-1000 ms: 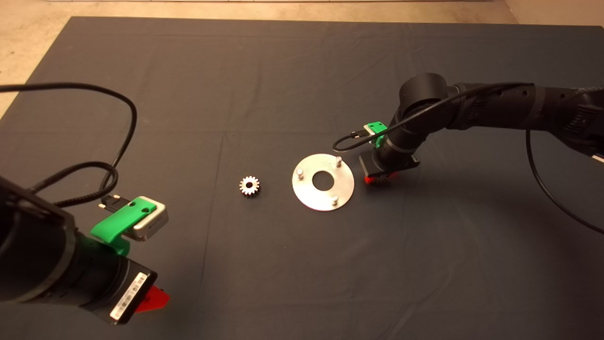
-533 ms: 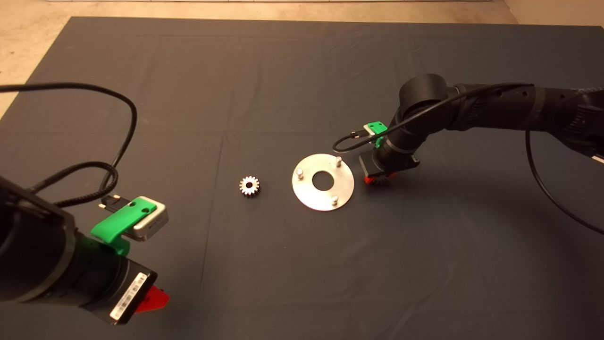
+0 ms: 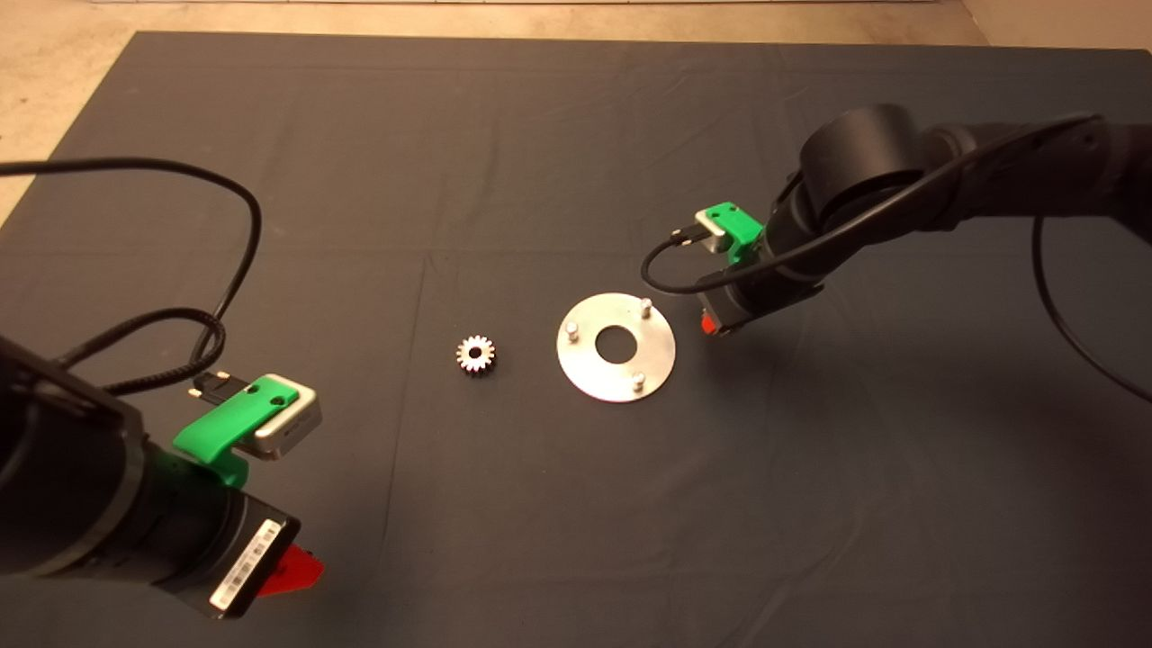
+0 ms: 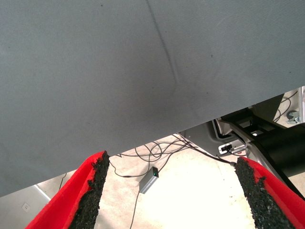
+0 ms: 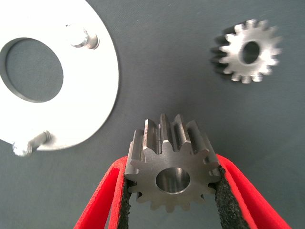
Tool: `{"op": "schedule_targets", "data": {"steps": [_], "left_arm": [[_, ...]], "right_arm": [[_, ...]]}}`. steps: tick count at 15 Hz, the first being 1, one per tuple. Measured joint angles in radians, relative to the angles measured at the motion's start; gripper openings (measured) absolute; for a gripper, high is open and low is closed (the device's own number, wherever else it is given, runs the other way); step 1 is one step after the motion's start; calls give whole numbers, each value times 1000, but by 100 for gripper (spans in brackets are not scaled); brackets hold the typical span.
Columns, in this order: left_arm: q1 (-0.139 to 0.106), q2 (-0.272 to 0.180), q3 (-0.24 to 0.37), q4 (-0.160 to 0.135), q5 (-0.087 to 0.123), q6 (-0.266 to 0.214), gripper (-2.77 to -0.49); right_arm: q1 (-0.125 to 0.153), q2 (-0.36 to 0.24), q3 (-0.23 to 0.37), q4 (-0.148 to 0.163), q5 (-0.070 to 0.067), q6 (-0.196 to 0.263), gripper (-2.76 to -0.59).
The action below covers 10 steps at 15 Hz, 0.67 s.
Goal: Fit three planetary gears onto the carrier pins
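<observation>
**One gear gripped by right tool beside carrier disc; pins bare**

The left tool [image 3: 292,571] is seen parked at the near left edge of the worktop, over the dark mat [image 3: 540,504]. In the left wrist view its red fingers [image 4: 86,191] are spread wide with nothing between them; the mat edge, floor cables and a small grey box [image 4: 148,180] are seen beyond.

Further in, a planetary gear [image 3: 475,354] is found lying flat on the mat, left of the silver disc [image 3: 616,346] and clear of it. The disc lies flat near the middle of the mat, with a centre hole. Three carrier pins [image 3: 571,329] are seen standing upright from it in a triangle; no gear is seated on any of them.

Just beyond the disc's right edge, the right tool [image 3: 713,324] is held above the mat, the arm entering from the right. In the right wrist view a second gear [image 5: 174,167] is clamped between the black pads [image 5: 223,200] of the two red fingers, gripped at opposite teeth with its bore facing the camera. The disc [image 5: 90,90] is seen beside it with two pins [image 5: 82,38] in view, and a third gear [image 5: 249,50] is seen lying flat on the mat, apart from the disc. That third gear cannot be made out in the head view.
</observation>
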Motion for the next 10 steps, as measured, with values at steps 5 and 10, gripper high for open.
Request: {"op": "schedule_targets", "data": {"steps": [5, 10], "left_arm": [[0, 0, 0, 0, 0, 0, -137], [0, 1, 0, 0, -1, 1, -137]], "right_arm": [[22, 8, 37, 55, 5, 7, -233], [33, 47, 37, 123, 0, 7, -233]]}}
